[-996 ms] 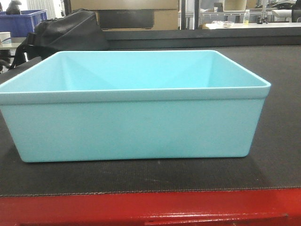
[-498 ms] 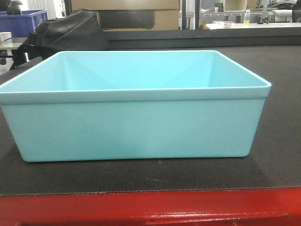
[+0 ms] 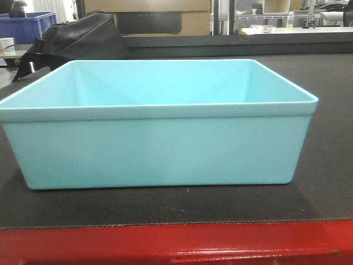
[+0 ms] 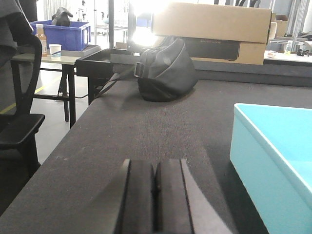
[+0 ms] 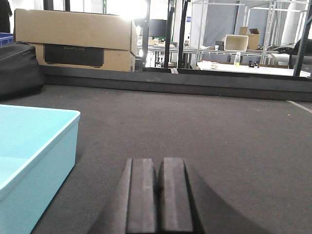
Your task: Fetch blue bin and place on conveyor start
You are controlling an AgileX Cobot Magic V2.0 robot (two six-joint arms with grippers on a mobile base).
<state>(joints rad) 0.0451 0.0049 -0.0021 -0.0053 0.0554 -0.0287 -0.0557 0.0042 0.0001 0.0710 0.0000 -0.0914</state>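
The blue bin [image 3: 160,143], a pale turquoise tub with a rolled rim, stands empty on the dark textured belt of the conveyor start [image 3: 325,165], just behind its red frame edge [image 3: 176,243]. In the left wrist view my left gripper [image 4: 155,168] hovers low over the belt, jaws pressed together and empty, with the bin [image 4: 268,161] to its right. My right gripper [image 5: 160,165] is likewise shut and empty over the belt [image 5: 219,141], the bin [image 5: 34,156] to its left. Neither gripper touches the bin.
A black bag [image 3: 83,38] lies on the belt behind the bin, also in the left wrist view as the bag [image 4: 165,70]. A cardboard box [image 5: 73,44] sits at the belt's far end. Beyond the left edge stand a chair [image 4: 19,122] and a table with a dark blue crate [image 4: 61,34].
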